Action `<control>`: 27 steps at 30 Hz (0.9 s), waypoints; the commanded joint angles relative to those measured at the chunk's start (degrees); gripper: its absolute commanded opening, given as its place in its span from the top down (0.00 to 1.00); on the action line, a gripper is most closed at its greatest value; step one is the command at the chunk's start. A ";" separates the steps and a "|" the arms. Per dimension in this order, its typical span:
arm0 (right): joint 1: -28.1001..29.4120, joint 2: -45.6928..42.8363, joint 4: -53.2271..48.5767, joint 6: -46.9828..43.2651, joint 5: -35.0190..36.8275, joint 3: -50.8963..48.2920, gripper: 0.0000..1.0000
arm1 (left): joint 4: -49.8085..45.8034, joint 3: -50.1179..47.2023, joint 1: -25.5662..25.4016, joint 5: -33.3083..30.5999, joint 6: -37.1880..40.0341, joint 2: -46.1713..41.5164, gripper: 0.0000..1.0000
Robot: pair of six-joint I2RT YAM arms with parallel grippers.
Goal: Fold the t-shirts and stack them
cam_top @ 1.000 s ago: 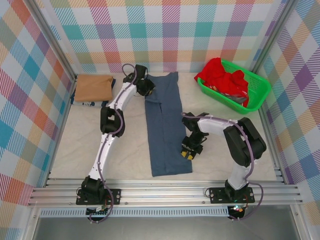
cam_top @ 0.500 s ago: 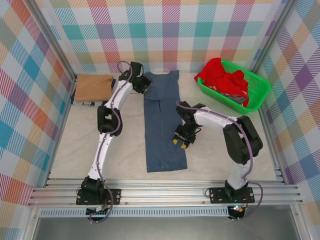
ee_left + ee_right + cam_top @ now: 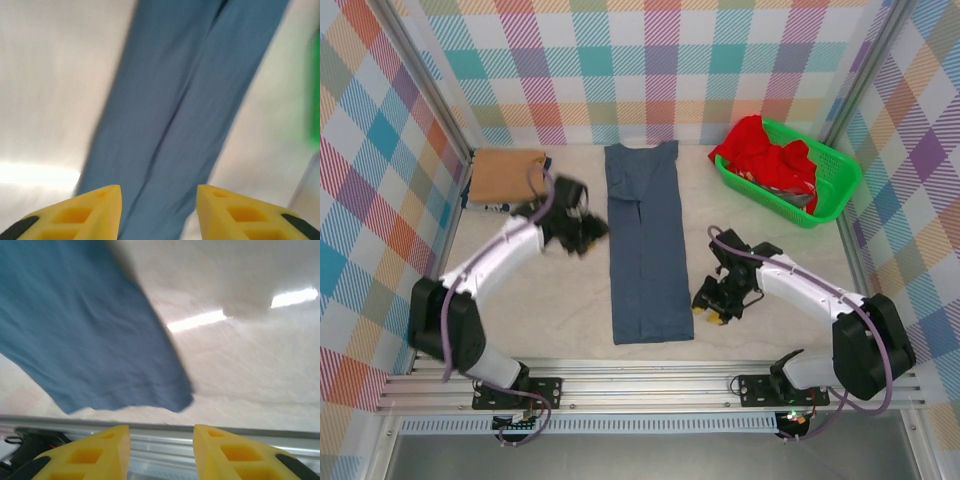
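Slate-blue t-shirt (image 3: 642,250) lies folded in a long strip, mid-table. Left gripper (image 3: 587,230) and right gripper (image 3: 707,313) flank it, jaws parted, both empty.

On table (image 3: 750,200): blue t-shirt (image 3: 645,250), tan t-shirt (image 3: 507,175), green basket (image 3: 836,196).

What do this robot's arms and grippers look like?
Both the left arm and right arm have white tubular links joined by bulky black joints, with a thin purple cable looping along each. The left gripper and right gripper carry yellow wedge-shaped fingers with recessed pockets.
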 commanded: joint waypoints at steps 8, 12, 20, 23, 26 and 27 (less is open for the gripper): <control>2.48 2.44 15.36 5.17 -9.34 -10.64 0.66 | 21.16 -33.50 -19.35 4.27 -21.82 -12.39 0.42; 3.62 5.02 17.93 7.03 -8.89 -9.95 0.66 | 24.83 -31.28 -22.98 3.17 -22.96 -6.34 0.45; 3.91 7.01 18.12 7.08 -6.63 -8.90 0.70 | 23.55 -28.89 -25.26 -1.68 -21.33 -4.48 0.52; 3.91 7.40 18.24 6.86 -6.36 -8.73 0.71 | 24.41 -27.19 -25.50 -1.76 -21.06 -4.81 0.55; 3.98 6.50 17.14 6.42 -5.24 -7.88 0.73 | 17.74 -21.90 -25.97 -4.57 -18.75 -7.47 0.54; 3.91 6.41 16.97 6.33 -4.83 -7.70 0.75 | 15.42 -20.65 -25.97 -4.88 -18.34 -7.50 0.51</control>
